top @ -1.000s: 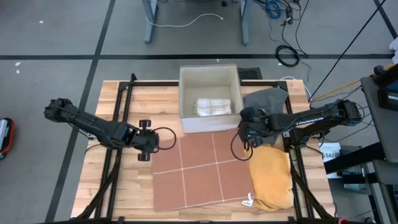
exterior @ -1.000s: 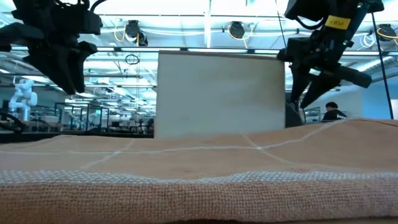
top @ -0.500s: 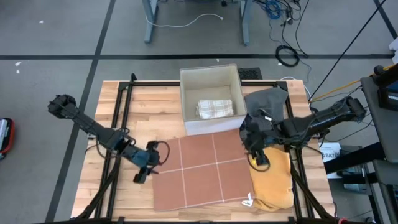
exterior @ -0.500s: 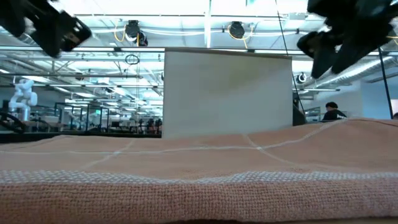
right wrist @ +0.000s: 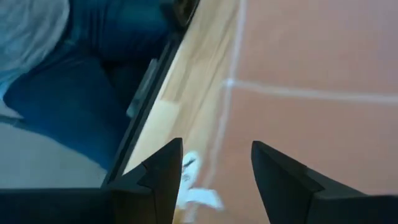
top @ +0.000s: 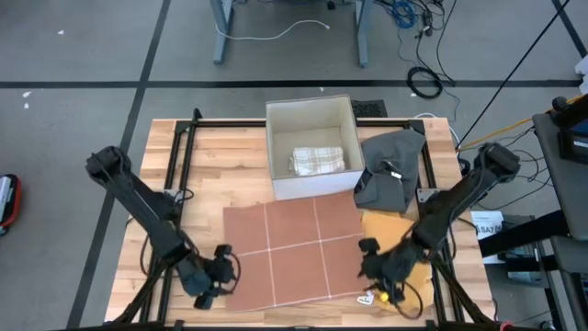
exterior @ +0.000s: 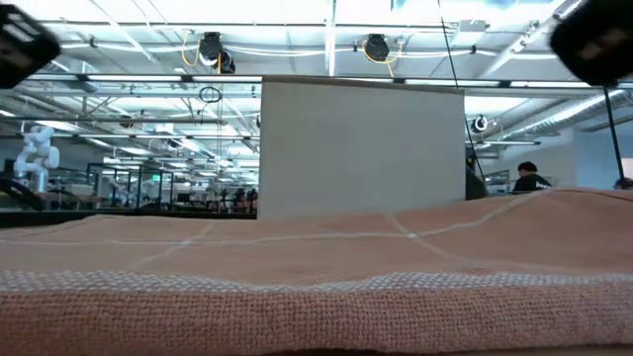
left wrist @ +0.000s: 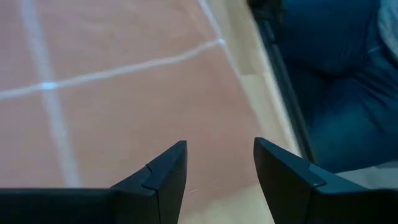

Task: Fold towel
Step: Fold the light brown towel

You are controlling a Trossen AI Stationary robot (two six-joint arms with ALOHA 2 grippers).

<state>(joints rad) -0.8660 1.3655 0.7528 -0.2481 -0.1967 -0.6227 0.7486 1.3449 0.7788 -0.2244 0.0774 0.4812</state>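
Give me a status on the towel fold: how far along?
Done: nothing folded; the brown towel lies flat and spread on the table. In hand: left end effector and right end effector, both open and empty, sit at its near corners. Left: grasping the corners and every fold.

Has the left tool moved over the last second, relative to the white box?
Yes. The left tool has moved away from the white rectangular box, down to the near-left corner of the terracotta grid-lined towel.
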